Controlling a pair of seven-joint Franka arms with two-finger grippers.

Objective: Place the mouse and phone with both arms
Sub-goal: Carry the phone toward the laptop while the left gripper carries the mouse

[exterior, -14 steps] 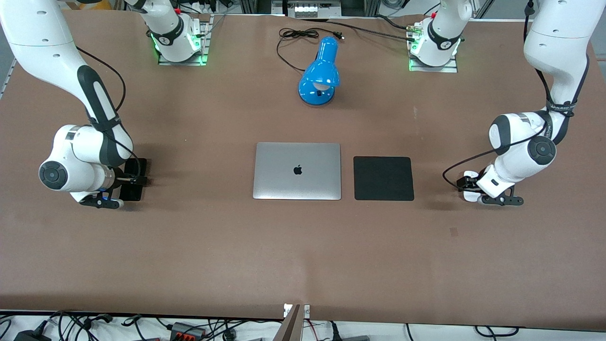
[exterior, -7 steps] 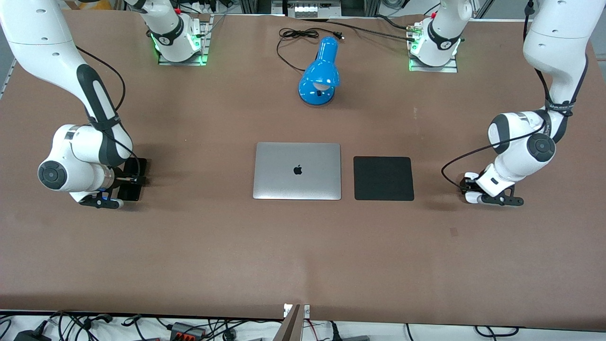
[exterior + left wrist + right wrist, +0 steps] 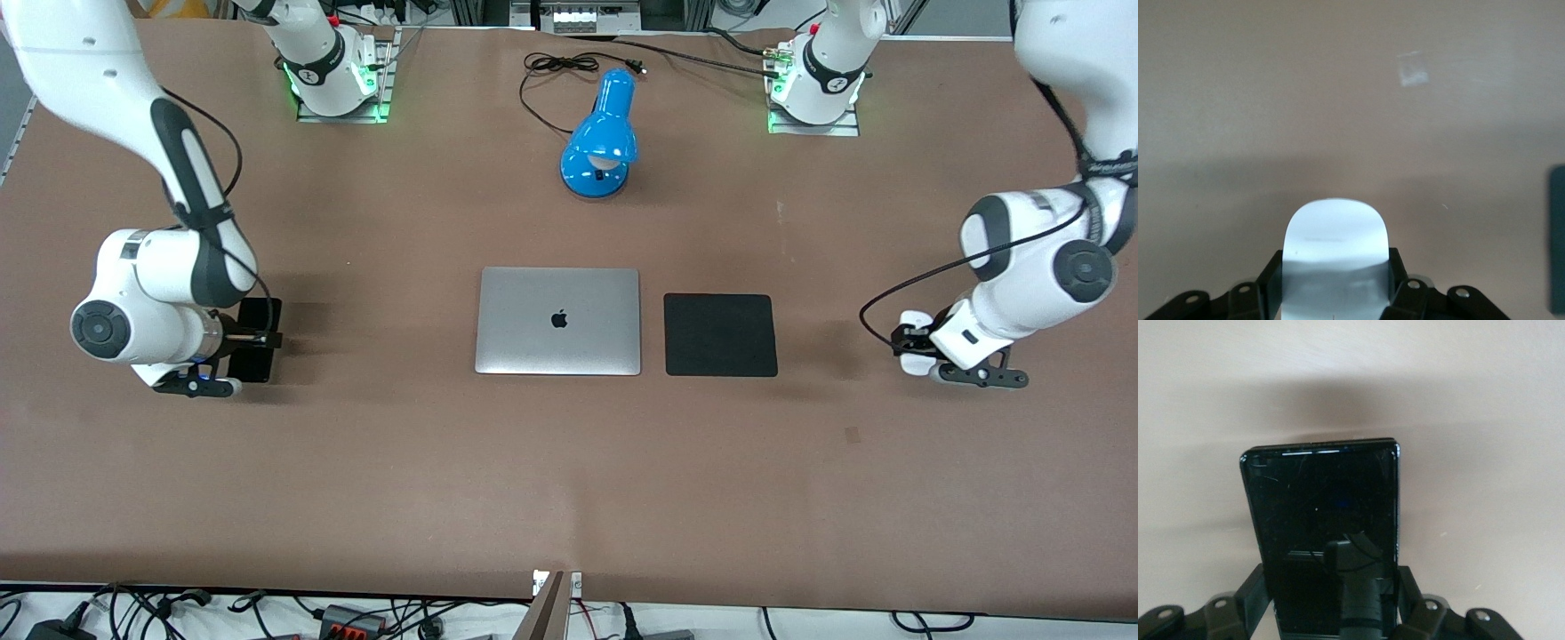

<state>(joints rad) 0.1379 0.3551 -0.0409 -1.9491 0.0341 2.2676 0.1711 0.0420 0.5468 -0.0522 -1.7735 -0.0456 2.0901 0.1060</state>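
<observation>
Both pickups done, both placements left. Left tool (image 3: 916, 348) closed on mouse (image 3: 1335, 248), lifted over bare table (image 3: 569, 480) toward the left arm's end. Right tool (image 3: 253, 340) closed on phone (image 3: 1321, 520), lifted over the right arm's end. Laptop (image 3: 558, 320) and mouse pad (image 3: 720, 335) unoccupied.

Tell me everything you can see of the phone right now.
The phone is a slim black rectangular slab with rounded corners and a glossy, faintly scratched glass face that mirrors the wrist hardware. It sits between the fingers of the right gripper, which press its long edges. In the front view the phone shows at the right arm's end of the table, partly hidden by the wrist. A shadow lies beneath it; it is lifted clear of the table.
</observation>
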